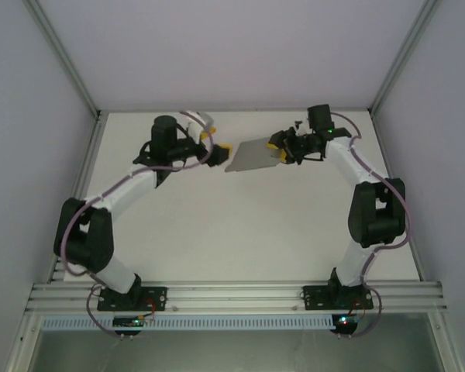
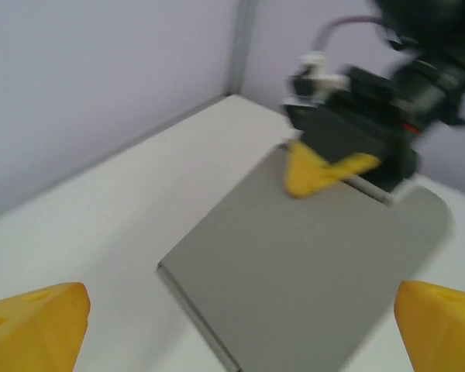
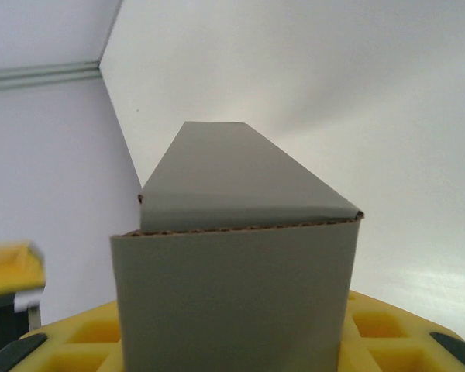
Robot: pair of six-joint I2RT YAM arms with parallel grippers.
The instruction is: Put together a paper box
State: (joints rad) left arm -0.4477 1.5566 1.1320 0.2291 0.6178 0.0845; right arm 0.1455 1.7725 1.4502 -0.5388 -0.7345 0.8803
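The paper box is not yet finished. It is a grey cardboard box body, already opened out, near the far edge of the counter, about midway between its left and right edges. The right tool pinches its right end, with one yellow finger pressed on the upper face in the left wrist view. The box slopes away from that grip towards the left. Whether its low end touches the counter or hangs just above it, I cannot tell.

The left tool is spread wide, just beside the box's left end and apart from it, holding nothing.

In the right wrist view one panel is bent over along a scored line, so at least one fold has been started. Side walls stand between the broad faces, a panel closes the right end, and corners show.

I judge the task to be well past its early stage. The sides are already raised, and mainly end flaps are left to do.
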